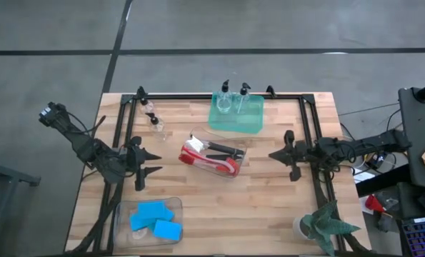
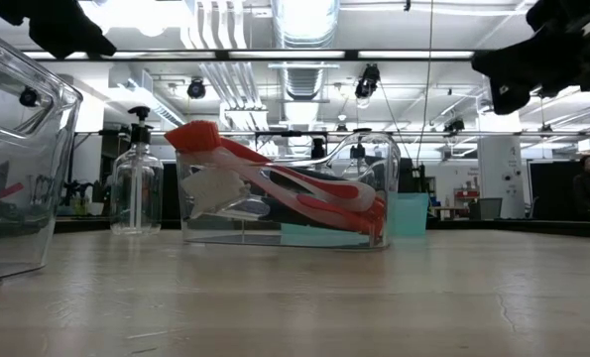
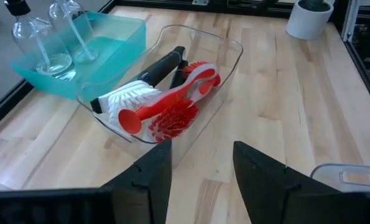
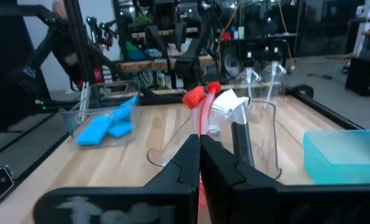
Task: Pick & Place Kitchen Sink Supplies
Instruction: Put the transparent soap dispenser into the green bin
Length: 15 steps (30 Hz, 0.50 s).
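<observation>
left arm at the tabletop's (image 1: 269, 193) left side, left tool (image 1: 150, 163) pointing toward the middle, fingers (image 3: 148, 175) parted to a medium gap, holding nothing, above bare wood.

three blue sponges (image 1: 155, 218) in a clear bin (image 1: 123, 214) at the near-left corner, overlapping each other. two small clear pump bottles (image 1: 153, 118) with black tops stand loose on the tabletop at the far left, just beside each other.

centre: second clear bin (image 1: 235, 165) lying at a slant, with brushes inside. two red dish brushes (image 3: 175, 111) and one black-handled brush with white bristles (image 3: 135, 96), counted from the left wrist view. handles cross and overlap, so where each one ends is hard to make out. in the low view one red head sticks up over the bin rim.

behind it, green translucent tray (image 1: 251, 125) at the far edge with two more pump bottles (image 1: 233, 100) standing in it, so four bottles total.

right arm at the right side, right tool (image 1: 277, 154) pointing at the centre bin, fingers (image 4: 191, 158) pressed together, empty, clear of the bin.

potted green plant (image 1: 325, 223) at the near-right corner, pot partly covered by leaves. low view only catches dark bits of both arms at its top corners, tools cut off there.
</observation>
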{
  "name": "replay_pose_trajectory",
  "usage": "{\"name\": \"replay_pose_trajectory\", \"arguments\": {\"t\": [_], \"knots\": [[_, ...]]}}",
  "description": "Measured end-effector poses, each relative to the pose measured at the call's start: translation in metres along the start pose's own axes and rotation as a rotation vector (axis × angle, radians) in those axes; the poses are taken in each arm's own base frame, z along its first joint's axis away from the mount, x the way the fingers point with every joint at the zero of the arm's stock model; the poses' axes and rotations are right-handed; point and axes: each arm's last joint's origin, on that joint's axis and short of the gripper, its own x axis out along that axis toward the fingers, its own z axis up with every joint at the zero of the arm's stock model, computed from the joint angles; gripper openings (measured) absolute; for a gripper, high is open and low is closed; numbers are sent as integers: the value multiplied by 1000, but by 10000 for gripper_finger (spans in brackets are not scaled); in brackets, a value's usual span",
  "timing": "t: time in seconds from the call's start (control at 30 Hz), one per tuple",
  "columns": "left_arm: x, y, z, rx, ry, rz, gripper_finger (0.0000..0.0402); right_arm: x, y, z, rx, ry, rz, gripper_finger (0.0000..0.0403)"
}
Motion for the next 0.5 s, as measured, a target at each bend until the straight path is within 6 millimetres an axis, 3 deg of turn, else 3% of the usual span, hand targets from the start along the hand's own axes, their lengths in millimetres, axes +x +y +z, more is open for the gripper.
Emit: {"name": "replay_pose_trajectory", "arguments": {"t": [0.5], "knots": [[-3,4,2,-47,-52,61,163,-19,-3,3,29,-122,-14,8]]}}
